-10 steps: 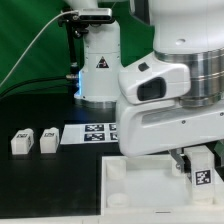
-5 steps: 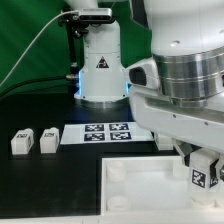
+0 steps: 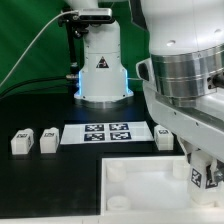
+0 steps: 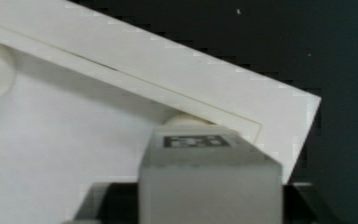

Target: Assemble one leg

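Four legs are in sight in the exterior view. A first leg [image 3: 21, 142] and a second leg [image 3: 48, 140] sit side by side on the worktop [image 3: 35, 118] at the left. A third leg [image 3: 165, 138] lies just right of the marker board [image 3: 107, 132], and a fourth leg [image 3: 200, 174] is between the jaws. There is one white tray [image 3: 145, 192] with three round sockets [image 3: 119, 172] showing, and the one marker board shows four tags.
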